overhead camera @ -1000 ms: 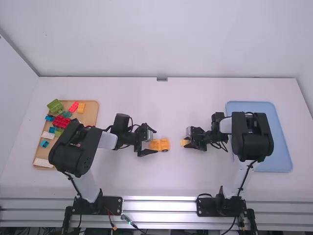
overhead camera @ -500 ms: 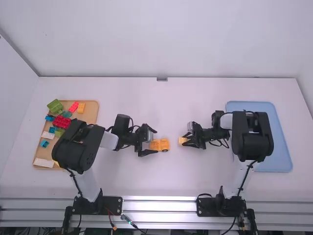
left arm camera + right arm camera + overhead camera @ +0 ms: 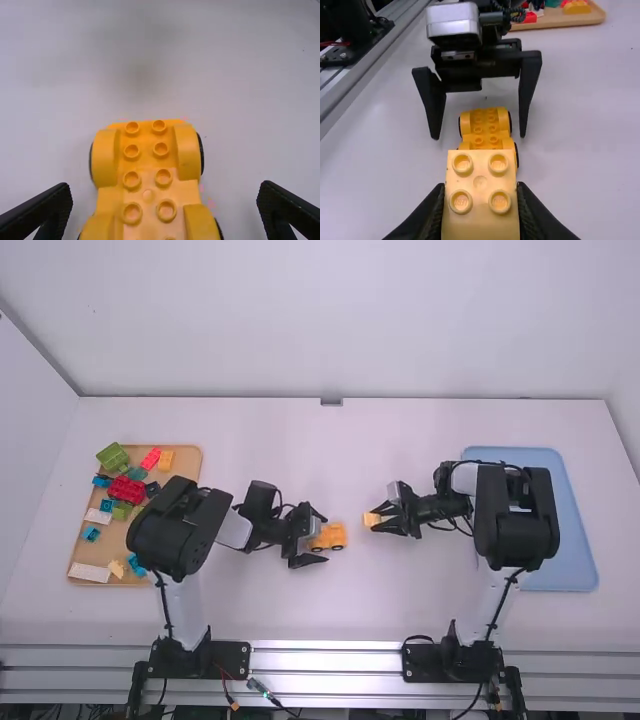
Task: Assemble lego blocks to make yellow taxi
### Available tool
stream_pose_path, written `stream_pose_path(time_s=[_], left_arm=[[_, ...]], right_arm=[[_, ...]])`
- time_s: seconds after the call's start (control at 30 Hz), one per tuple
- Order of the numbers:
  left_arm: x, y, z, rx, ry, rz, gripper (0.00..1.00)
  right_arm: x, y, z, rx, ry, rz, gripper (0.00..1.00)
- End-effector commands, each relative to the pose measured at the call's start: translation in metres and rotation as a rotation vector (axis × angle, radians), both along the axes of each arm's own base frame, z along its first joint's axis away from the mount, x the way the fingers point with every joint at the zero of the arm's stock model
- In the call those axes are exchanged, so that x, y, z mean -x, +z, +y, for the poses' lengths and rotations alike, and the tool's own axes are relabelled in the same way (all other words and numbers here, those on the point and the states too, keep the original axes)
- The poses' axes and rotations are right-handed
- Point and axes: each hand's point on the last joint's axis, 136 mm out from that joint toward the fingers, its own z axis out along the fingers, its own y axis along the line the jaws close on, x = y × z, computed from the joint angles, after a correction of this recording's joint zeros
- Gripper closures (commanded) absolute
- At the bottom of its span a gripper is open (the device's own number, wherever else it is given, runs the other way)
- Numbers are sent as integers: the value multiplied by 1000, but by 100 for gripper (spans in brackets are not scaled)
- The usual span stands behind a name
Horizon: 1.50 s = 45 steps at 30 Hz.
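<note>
Right hand (image 3: 375,520): clamped on a yellow block (image 3: 480,200), one finger pressed to each side. Four studs are visible on the block.

Left hand (image 3: 326,539): fingers apart, one on each side of the yellow car base (image 3: 331,536). Clear gaps are noted between both fingers and the base in the left wrist view. The hand is not clamped on anything.

The car base rests on the desk (image 3: 300,610), between the two hands, with black wheels at its sides and studs along its top. The yellow block is apart from it, near its end on the right hand's side. The block is held up clear of the desk.

Farther out, on the left side of the desk, lies a tan tray (image 3: 185,478) of loose pieces. Recorded in it: a green block (image 3: 113,456) at the far left corner, a pink block (image 3: 150,458) beside a further yellow-orange block (image 3: 166,461), a large red block (image 3: 125,488), and a white brick (image 3: 90,573) at the near edge. A light blue tray (image 3: 570,540) lies on the right side, partly under the right arm.
</note>
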Motion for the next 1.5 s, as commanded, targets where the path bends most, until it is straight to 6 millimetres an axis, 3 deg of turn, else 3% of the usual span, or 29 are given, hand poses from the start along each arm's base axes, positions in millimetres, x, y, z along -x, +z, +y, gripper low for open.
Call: stream_pose_path(time_s=[0.0, 0.43, 0.67, 0.9, 1.13, 1.4, 1.47], left_arm=[[4, -8, -3, -27, 3, 22, 1], [-4, -10, -1, -46, 62, 66, 0], [-5, -10, -1, -47, 64, 64, 1], [-6, -9, -1, -44, 62, 61, 0], [-6, -9, -1, -45, 60, 55, 5], [-6, -9, -2, -44, 48, 30, 21], [-6, -9, -1, -45, 46, 25, 29]], right_arm=[[-6, 7, 2, -36, -9, -22, 86], [-17, 8, 6, -12, -53, 35, 100], [-11, 17, 20, 49, -10, -10, 100], [-18, 4, 35, 205, -90, -16, 100], [1, -4, 47, 216, -72, -146, 100], [10, -17, 70, 198, -64, -144, 100], [14, -22, 73, 219, -45, -155, 100]])
